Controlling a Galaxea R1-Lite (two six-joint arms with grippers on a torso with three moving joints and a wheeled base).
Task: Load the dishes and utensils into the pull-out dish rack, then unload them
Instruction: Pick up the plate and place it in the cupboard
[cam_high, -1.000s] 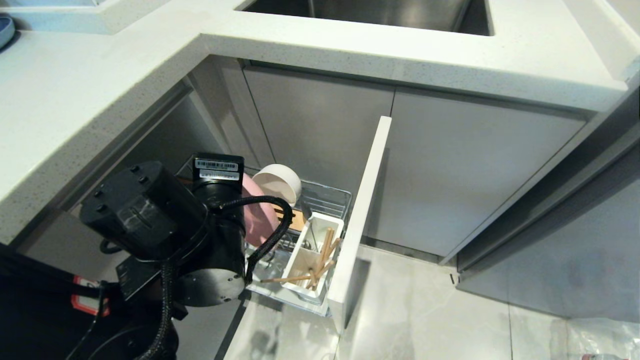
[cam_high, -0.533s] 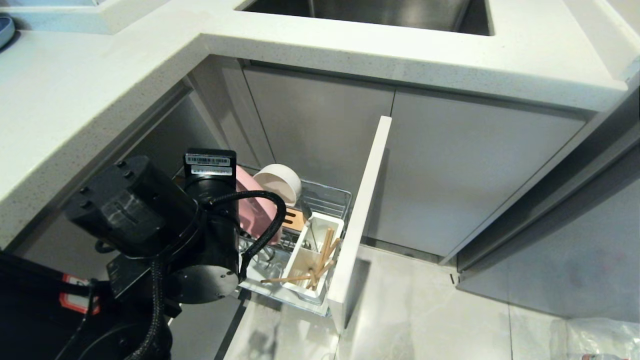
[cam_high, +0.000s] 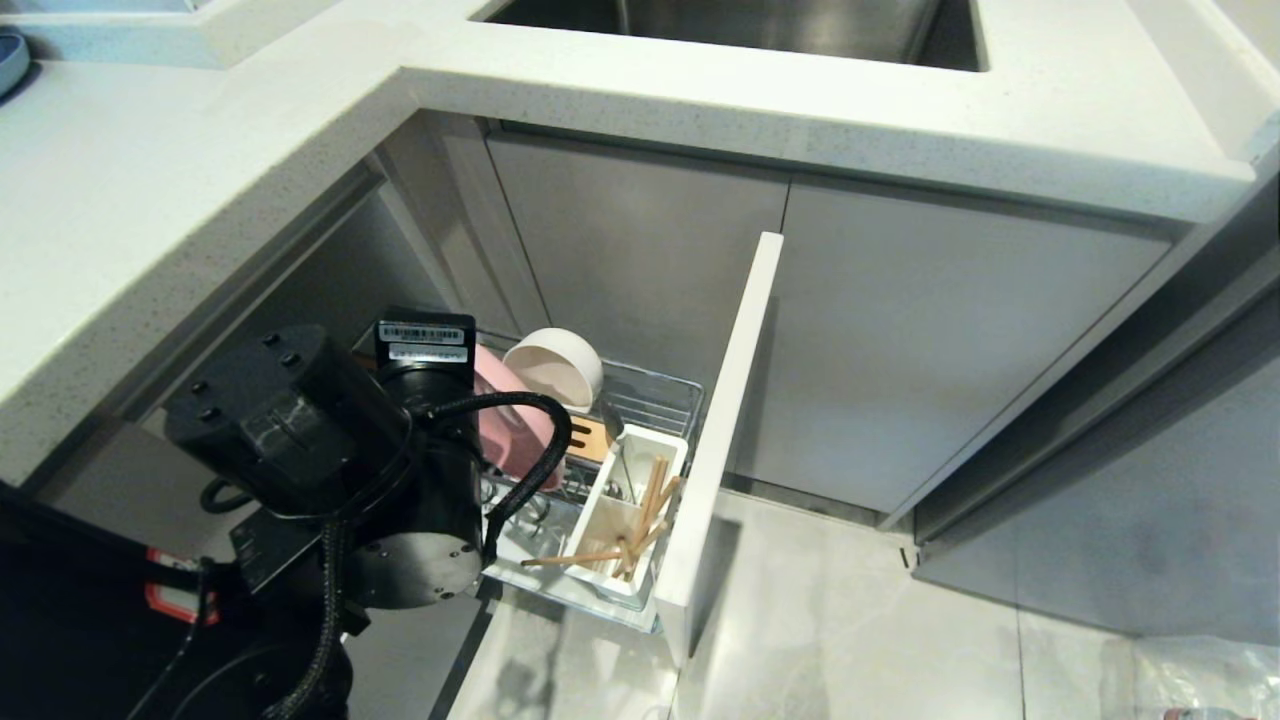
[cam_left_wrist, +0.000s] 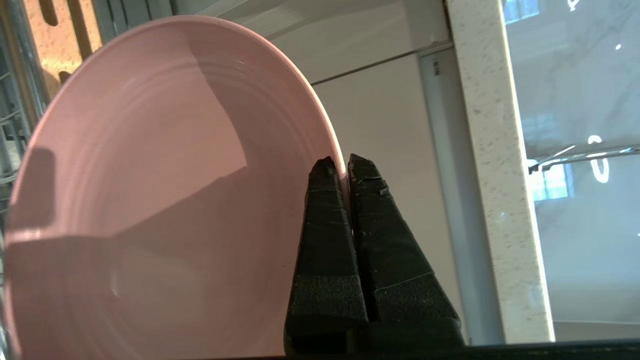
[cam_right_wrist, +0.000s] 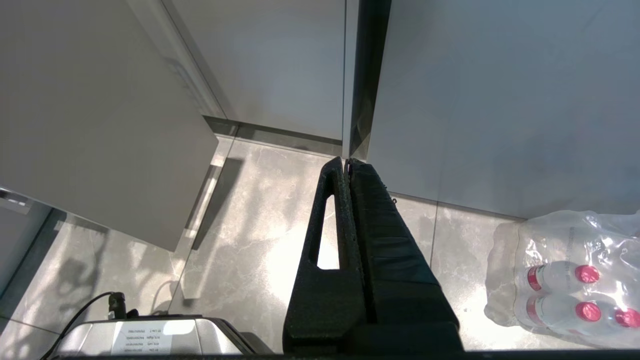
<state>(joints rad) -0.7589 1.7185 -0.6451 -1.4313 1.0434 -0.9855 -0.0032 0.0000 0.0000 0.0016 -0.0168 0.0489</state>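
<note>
Left hand (cam_left_wrist: 345, 167) pinches the rim of the round pink plate (cam_left_wrist: 150, 200), left-centre of the head view; set it in the chrome wire dish rack (cam_high: 655, 395).

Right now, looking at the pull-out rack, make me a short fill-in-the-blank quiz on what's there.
1. The left gripper is shut on the rim of a ____ plate.
2. The chopsticks stand in the white ____.
3. The off-white bowl sits in the ____.

Missing words: pink; utensil cup; rack
</note>
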